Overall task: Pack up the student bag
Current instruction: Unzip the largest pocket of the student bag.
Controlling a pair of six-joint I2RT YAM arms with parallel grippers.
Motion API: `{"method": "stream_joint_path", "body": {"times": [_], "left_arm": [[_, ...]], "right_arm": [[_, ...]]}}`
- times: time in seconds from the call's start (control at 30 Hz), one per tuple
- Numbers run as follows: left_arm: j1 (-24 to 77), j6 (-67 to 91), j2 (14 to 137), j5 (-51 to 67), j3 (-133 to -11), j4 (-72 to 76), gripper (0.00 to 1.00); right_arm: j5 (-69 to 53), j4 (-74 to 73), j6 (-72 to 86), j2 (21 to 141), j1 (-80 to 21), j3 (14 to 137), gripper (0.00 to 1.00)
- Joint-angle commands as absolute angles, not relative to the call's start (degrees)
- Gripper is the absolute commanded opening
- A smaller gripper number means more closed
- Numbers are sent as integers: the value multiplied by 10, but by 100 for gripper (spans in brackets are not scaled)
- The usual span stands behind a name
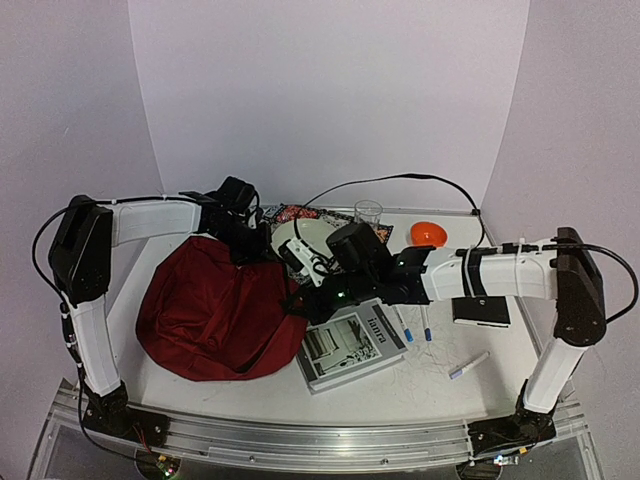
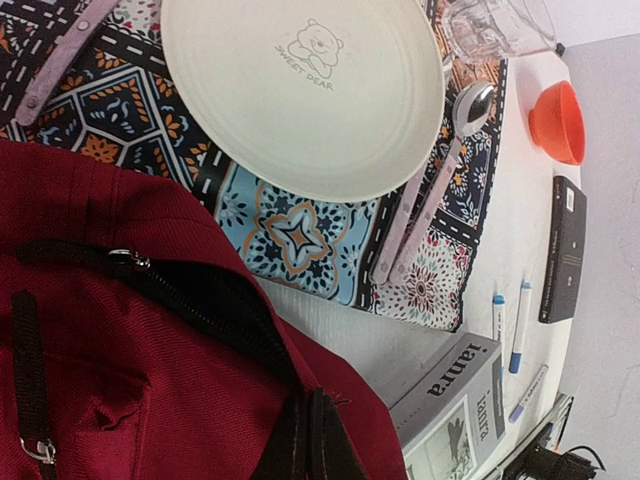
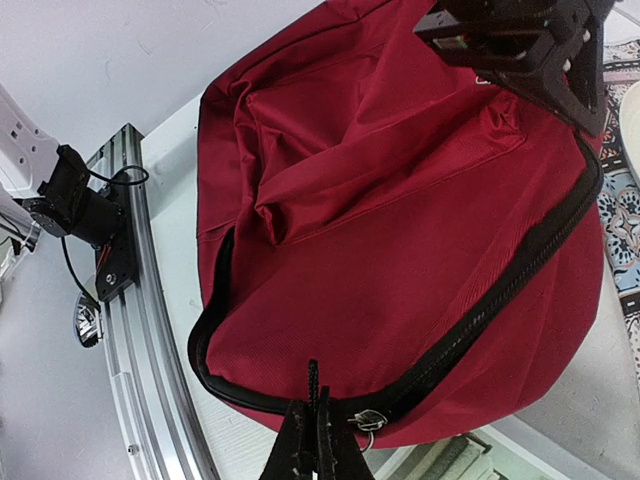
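The student bag is a dark-red backpack lying at the left of the table, with its black zipper curving along its edge. My right gripper is at the bag's right edge. In the right wrist view it is shut on the black zipper pull cord, beside the metal slider. My left gripper is at the bag's far edge, seen from the right wrist as a black block on the fabric. It appears shut on the red fabric edge of the bag's opening.
A grey book lies right of the bag. Behind are a patterned placemat with a cream plate, a spoon, a glass and an orange bowl. Blue pens, a marker and a black box lie right.
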State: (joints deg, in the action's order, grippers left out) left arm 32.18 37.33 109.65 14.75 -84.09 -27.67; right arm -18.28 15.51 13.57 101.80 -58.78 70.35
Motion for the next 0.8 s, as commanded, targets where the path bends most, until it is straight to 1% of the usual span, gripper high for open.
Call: {"method": "stream_joint_path", "body": {"times": [0.0,0.27,0.37,0.47,0.5,0.57,0.77], "left_arm": [[286,356,1085,93,-881,-264,0],[252,349,1065,80,-878,-271,0],[253,350,1038,102,-856,-272,0],[255,359,993,114,-819,-271,17],[256,360,981,115,-810,-271,21],[259,365,954,121,-791,-271,31],[289,387,902,144,-749,-271,50]], "right_arm": [[-194,152,150,995,-610,699,0],[-179,155,157,1005,-621,703,0],[-162,159,157,1008,-622,706,0],[-148,165,151,1014,-622,715,0],[-146,165,149,1017,-622,719,0],[-145,166,146,1025,-622,729,0],[-137,169,137,1041,-622,744,0]]}}
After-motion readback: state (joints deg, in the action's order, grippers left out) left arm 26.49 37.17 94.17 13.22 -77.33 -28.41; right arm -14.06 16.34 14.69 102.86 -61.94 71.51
